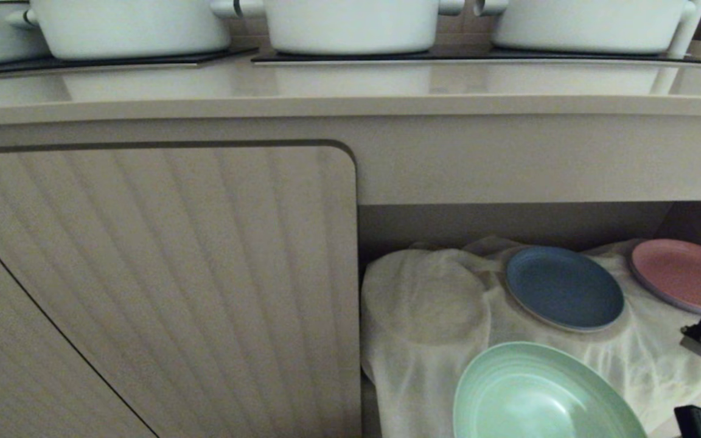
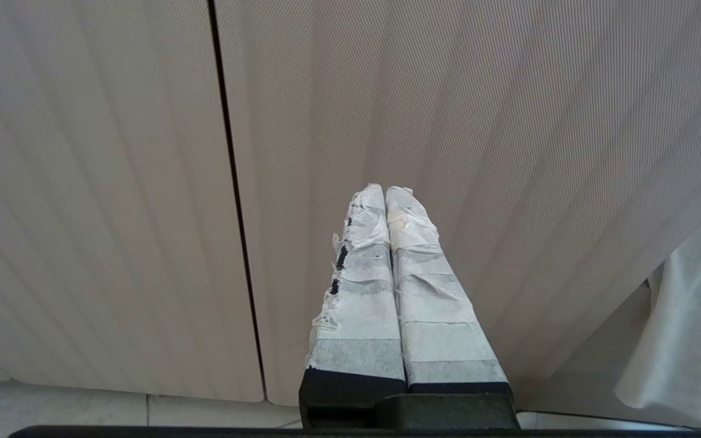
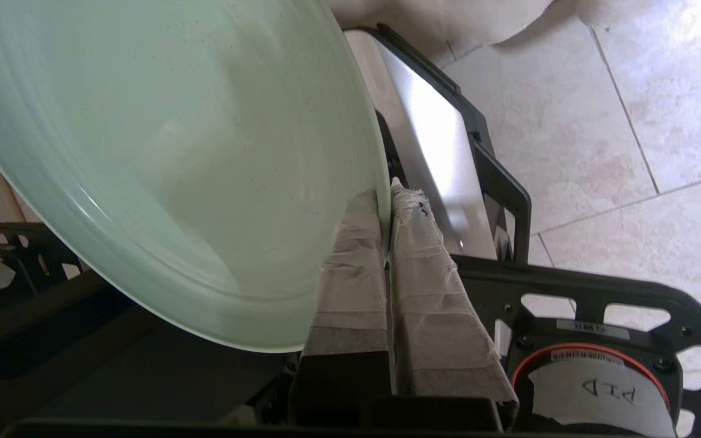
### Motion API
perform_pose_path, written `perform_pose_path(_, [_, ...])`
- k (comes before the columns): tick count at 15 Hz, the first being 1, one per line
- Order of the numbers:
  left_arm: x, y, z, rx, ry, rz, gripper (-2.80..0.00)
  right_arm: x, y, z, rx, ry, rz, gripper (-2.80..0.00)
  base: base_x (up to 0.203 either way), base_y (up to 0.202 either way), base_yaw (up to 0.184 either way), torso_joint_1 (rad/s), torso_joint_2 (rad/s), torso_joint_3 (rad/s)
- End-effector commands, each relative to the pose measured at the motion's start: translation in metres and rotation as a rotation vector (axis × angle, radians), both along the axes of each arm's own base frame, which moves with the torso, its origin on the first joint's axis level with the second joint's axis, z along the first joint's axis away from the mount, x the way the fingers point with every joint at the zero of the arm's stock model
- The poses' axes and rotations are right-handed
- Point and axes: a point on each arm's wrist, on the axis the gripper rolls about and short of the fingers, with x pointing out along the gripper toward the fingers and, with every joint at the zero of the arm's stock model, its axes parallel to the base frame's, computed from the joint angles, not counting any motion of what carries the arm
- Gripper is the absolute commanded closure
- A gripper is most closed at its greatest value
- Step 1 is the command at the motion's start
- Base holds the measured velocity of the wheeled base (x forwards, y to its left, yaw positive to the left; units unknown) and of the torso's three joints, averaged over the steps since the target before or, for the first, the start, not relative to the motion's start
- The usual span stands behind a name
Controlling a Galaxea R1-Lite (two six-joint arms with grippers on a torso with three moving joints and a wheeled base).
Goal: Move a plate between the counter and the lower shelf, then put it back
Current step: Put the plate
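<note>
The right gripper (image 3: 386, 198) has its taped fingers pinched tight on the rim of the green plate (image 1: 539, 395), and in the head view that plate hangs tilted in front of the lower shelf (image 1: 387, 231), clear of the white cloth (image 1: 423, 304) and nearer us than the blue plate (image 1: 563, 287) and the pink plate (image 1: 685, 274). From the fingers the plate's broad face spreads away to one side, edge-on in the grip, so it will want levelling before it lands anywhere. The counter (image 1: 350, 106) sits straight above with its white pots (image 1: 350, 24); the shelf lies just behind the plate, the closer of the two. The left gripper (image 2: 385, 201) is parked by the cabinet door (image 2: 478, 152), fingers pressed together on nothing.
</note>
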Motion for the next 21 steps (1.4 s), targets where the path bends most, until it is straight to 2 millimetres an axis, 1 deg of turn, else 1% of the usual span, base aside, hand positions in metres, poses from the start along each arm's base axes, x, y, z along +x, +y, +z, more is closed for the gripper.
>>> perform_pose_path(1, [0.0, 0.0, 0.0, -0.001, 0.0, 0.001, 0.0, -0.002, 0.0, 0.0, 0.0, 0.012, -0.001, 0.0, 0.0, 0.0, 0.0, 0.0, 0.0, 0.0])
perform_pose_path(9, [0.0, 0.0, 0.0, -0.002, -0.001, 0.001, 0.0, -0.011, -0.002, 0.001, 0.0, 0.028, 0.0, 0.0, 0.0, 0.0, 0.0, 0.0, 0.0, 0.0])
perform_pose_path(21, [0.0, 0.0, 0.0, -0.002, -0.001, 0.004, 0.0, -0.015, -0.003, 0.003, 0.0, 0.024, 0.001, 0.0, 0.0, 0.0, 0.0, 0.0, 0.0, 0.0])
